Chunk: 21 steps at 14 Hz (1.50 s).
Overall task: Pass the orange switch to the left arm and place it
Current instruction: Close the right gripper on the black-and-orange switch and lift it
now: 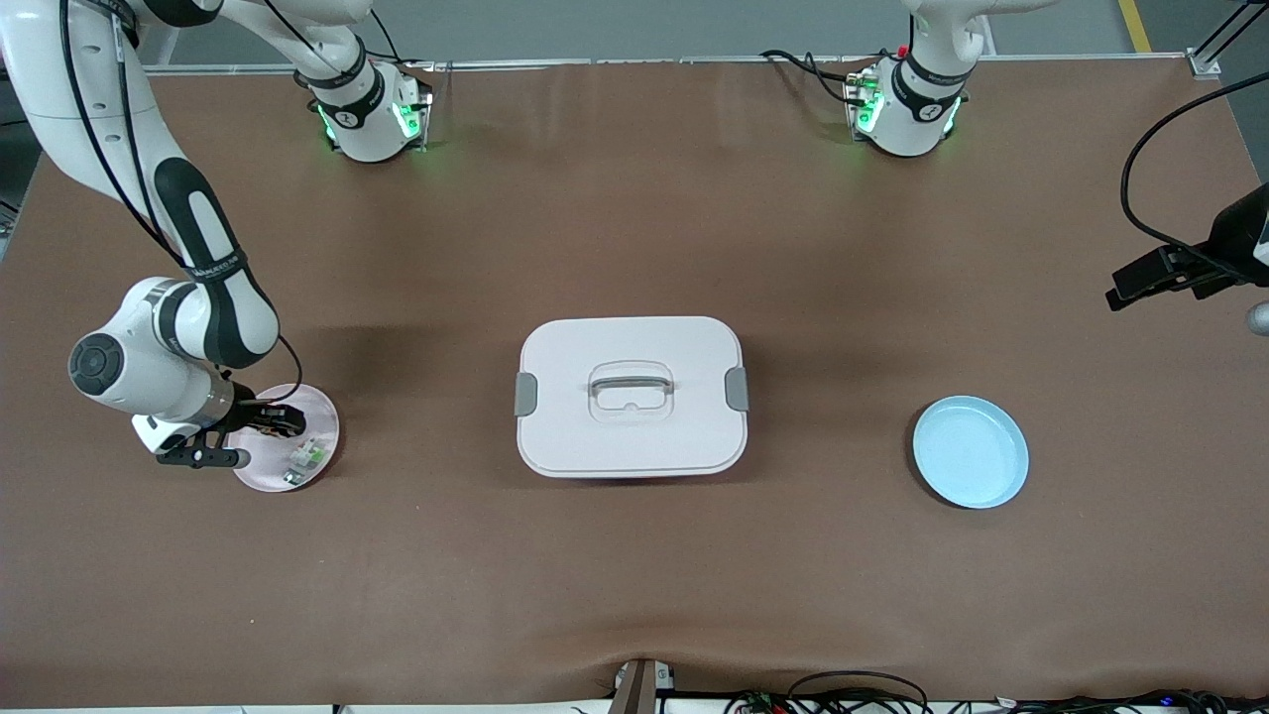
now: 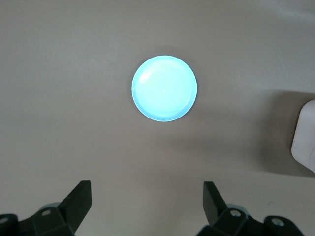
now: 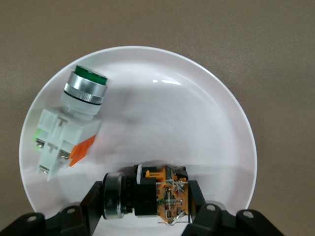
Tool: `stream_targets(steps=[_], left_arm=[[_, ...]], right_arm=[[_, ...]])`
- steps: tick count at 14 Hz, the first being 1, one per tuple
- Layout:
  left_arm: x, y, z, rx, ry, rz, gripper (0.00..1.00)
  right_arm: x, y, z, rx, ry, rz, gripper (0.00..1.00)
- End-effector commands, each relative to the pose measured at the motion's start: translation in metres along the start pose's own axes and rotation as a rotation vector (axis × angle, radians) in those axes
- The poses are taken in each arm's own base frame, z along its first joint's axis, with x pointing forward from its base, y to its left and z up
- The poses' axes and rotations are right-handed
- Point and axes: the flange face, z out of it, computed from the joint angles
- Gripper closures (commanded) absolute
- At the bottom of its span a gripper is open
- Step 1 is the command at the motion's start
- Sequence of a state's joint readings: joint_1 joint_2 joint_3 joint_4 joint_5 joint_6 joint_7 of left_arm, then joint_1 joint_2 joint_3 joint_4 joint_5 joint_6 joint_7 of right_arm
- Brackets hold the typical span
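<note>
Front view, going across: right gripper (image 1: 281, 424) is down in the pale pink round plate (image 1: 319, 409) at the right arm's end, fingers clamped on the small black-bodied orange switch (image 3: 147, 192), with a white-and-green push-button component (image 3: 69, 128) lying beside it. Big white plastic box (image 1: 632, 397) sits mid-table. Light blue round plate (image 1: 971, 451) comes next, and the left gripper (image 2: 147, 206) hangs above the table near it, fingers spread wide.
</note>
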<state>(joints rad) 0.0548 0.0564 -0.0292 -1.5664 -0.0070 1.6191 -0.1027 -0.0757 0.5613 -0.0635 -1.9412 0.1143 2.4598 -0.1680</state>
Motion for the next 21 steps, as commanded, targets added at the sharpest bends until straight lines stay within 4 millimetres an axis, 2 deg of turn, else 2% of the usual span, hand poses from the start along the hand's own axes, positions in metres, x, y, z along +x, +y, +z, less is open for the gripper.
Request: stream_targets(steps=[1,3,6,9,12,14,16,21], left_arm=[[0.002,-0.002,-0.005,-0.004,-0.003,0.007,0.0],[0.002,-0.002,-0.005,-0.004,-0.003,0.007,0.0],[0.002,-0.002,-0.005,-0.004,-0.003,0.007,0.0],[0.002,-0.003,-0.005,-0.004,-0.003,0.006,0.0],[0.002,-0.002,-0.005,-0.004,-0.003,0.006,0.0],[0.002,-0.002,-0.005,-0.004,-0.003,0.007,0.0],[0.002,-0.002,-0.005,-0.004,-0.003,0.006,0.0],[0.002,-0.001,-0.007,-0.004,0.0,0.007,0.0]], right_arm=[[0.004,0.003,0.002,0.012,-0.003,-0.007,1.0],[0.004,0.004,0.002,0.012,-0.004,-0.006,1.0],[0.002,0.02,0.0,0.023,-0.026,-0.01,1.0],[0.015,0.02,-0.03,0.118,-0.116,0.04,1.0],[0.029,0.017,-0.076,0.194,-0.222,0.083,1.0],[0.036,0.007,-0.109,0.199,-0.288,0.161,1.0],[0.037,-0.011,-0.132,0.208,-0.348,0.268,1.0],[0.039,-0.065,-0.178,0.365,-0.518,0.635,1.0]])
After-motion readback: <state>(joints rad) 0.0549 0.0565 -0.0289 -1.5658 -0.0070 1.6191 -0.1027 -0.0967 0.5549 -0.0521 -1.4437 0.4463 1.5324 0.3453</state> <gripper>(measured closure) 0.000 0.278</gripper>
